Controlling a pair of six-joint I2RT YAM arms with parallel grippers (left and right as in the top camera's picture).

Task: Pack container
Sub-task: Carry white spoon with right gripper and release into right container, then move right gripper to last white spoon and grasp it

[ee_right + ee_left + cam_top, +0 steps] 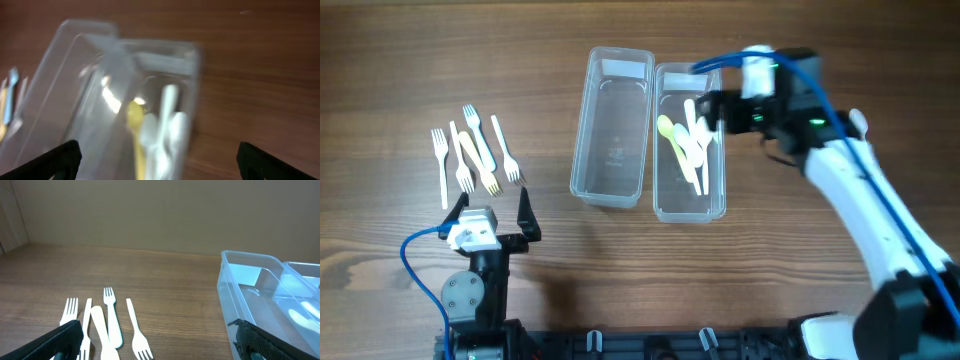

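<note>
Two clear plastic containers stand side by side mid-table. The left container (612, 128) (250, 300) is empty. The right container (690, 205) (192, 65) holds a yellow spoon (670, 133) (135, 117) and white spoons (698, 155) (170, 125). Several white forks (475, 150) (110, 322), some with blue or yellow tints, lie on the table at the left. My left gripper (490, 207) (157, 347) is open just in front of the forks, holding nothing. My right gripper (706, 112) (160, 165) hangs open over the right container, with nothing between its fingers. The right wrist view is blurred.
The wooden table (820, 40) also carries a white spoon at the right. My right arm (865, 210) reaches in from the lower right. A blue cable (415, 255) loops beside the left arm's base.
</note>
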